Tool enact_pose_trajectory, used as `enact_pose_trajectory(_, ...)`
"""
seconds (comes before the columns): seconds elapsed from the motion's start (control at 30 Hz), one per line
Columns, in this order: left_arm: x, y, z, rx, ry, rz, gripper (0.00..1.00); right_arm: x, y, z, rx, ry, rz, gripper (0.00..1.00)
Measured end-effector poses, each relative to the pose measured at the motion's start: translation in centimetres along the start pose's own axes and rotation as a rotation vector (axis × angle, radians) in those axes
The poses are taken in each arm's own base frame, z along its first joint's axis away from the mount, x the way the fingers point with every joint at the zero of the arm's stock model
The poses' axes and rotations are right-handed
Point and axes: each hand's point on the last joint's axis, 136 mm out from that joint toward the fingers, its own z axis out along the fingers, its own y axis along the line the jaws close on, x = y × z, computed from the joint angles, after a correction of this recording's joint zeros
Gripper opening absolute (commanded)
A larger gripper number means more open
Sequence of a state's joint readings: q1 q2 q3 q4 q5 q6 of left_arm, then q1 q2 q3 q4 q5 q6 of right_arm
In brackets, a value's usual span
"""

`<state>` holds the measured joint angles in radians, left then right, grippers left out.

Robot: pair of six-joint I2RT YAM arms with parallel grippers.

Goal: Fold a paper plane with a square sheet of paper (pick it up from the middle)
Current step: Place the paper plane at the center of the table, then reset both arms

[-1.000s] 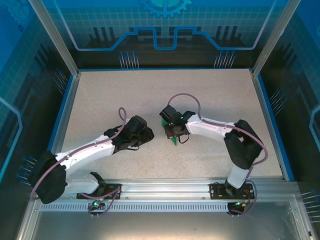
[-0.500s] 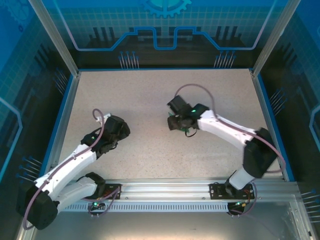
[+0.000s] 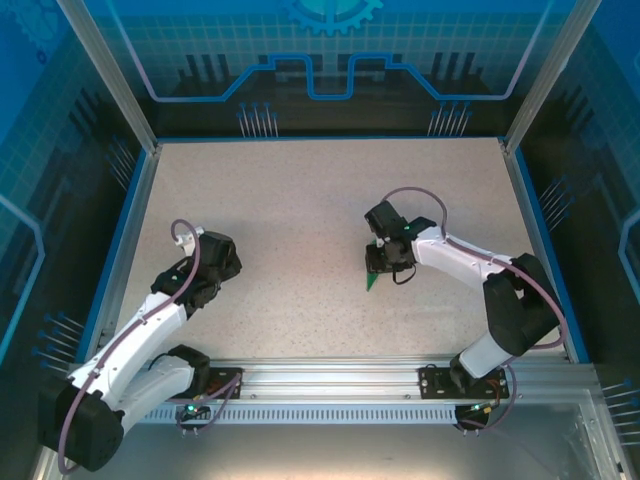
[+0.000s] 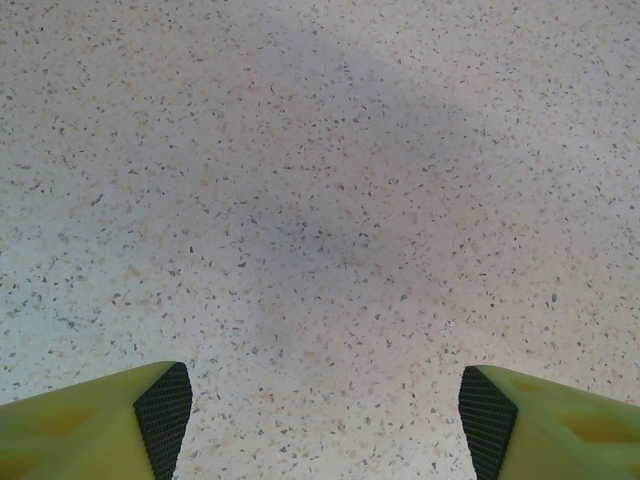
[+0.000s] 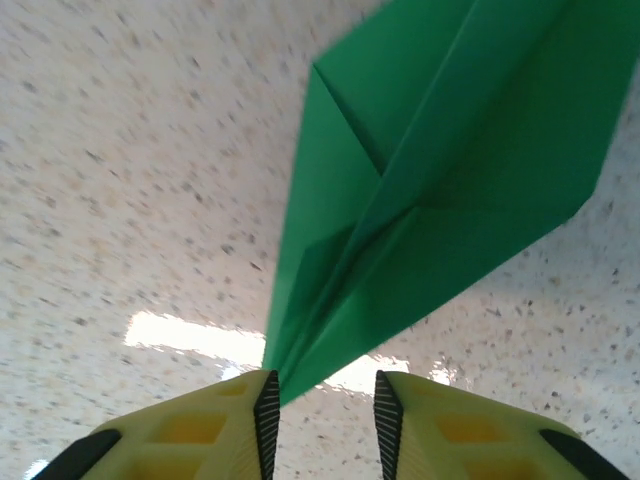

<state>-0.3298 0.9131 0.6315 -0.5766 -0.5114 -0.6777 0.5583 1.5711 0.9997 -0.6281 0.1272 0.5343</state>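
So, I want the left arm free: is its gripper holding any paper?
No, the left gripper stands open, with the table surface showing between its fingers.

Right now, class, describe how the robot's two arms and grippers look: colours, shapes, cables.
The left arm and right arm have white links with bulky black joints; a thin mauve cable loops near each wrist. The left gripper and right gripper carry yellow-green wedge fingers with black textured pads.
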Motion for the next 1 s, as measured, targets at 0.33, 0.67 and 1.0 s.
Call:
enact_pose_trajectory(0.33, -0.5, 0.6, 0.4, -0.021, -0.025, 0.019, 0.93, -2.4, -4.0, -5.5, 0.073, -0.198, 0.096, 0.68)
enact_pose_trajectory(0.67, -4.0, 3.0, 4.9, -0.19, -0.138, 0.104, 0.98, -4.0, -19.5, -4.2, 0.423, -0.44, 0.251, 0.88)
enact_pose_trajectory(1.0, -4.1, -1.6, 11.3, 0.013, -0.286, 0.32, 0.99, -8.5, -16.9, -0.4, 0.273, -0.719, 0.008, 0.88)
